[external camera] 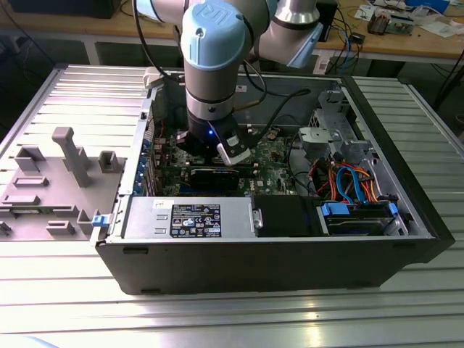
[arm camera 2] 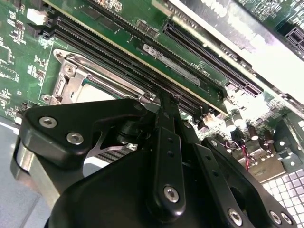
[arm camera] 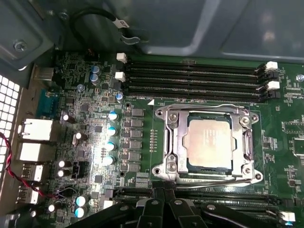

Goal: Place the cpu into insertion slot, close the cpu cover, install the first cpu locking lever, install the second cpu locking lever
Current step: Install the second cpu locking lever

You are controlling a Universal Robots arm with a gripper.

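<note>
cpu (arm camera: 209, 143) seated, cpu cover (arm camera: 207, 142) closed

Open black computer case (external camera: 290, 261) on a ribbed metal table (external camera: 217, 319); grey fixture block (external camera: 51, 181) at the exterior view's left; orange and blue cables (external camera: 351, 181); black memory slots (arm camera: 190, 76) on green motherboard (arm camera: 95, 118).

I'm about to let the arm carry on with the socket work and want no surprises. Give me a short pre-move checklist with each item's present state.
1. Silver-grey square cpu seated in the square metal-rimmed insertion slot: ok.
2. Shiny metal cpu cover lying down around the chip: ok.
3. Thin wire locking levers latched: ok, they look it.
4. Black end effector empty: ok, nothing seen in it.
5. End effector close beside the socket, at the black memory slots: ok.
6. End effector open or shut: shut.
</note>
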